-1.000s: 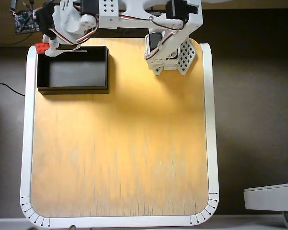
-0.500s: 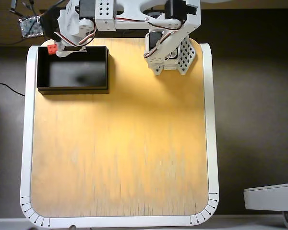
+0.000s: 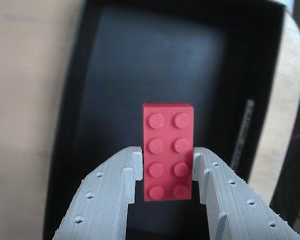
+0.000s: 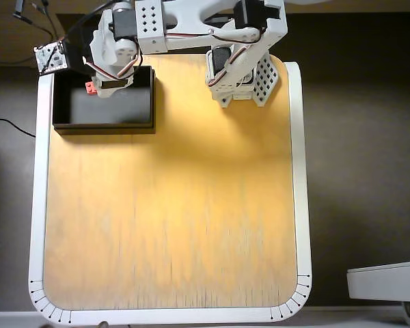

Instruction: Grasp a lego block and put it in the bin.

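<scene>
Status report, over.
Pincer shut on lego block. Block held above bin, not released. Bin floor bare, nothing in the way.

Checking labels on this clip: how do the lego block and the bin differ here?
The lego block is bright red and studded; the bin is black and smooth-floored. The block is far smaller than the bin. The block is clamped in the pincer above the bin, which rests on the table. Both are rectangular.

red lego block (image 3: 168, 150) above black bin (image 3: 75, 150)
</scene>
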`<state>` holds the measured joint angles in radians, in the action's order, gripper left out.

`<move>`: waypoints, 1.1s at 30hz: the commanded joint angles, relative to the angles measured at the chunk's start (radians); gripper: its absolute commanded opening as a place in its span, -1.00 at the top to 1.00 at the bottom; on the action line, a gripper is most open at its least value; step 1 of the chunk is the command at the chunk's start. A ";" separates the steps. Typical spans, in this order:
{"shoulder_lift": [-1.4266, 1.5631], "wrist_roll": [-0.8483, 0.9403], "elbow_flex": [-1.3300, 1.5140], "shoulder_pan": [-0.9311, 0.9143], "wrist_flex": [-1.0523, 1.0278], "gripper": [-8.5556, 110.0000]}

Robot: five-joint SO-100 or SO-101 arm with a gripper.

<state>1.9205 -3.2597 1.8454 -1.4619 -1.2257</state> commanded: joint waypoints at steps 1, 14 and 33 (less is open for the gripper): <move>0.014 0.015 -0.021 0.023 -0.006 0.85; 0.012 0.009 0.005 0.021 -0.003 0.85; 0.012 -0.008 0.066 -0.015 0.130 0.73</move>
<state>1.9205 -3.2505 1.9313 -1.4557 -1.1229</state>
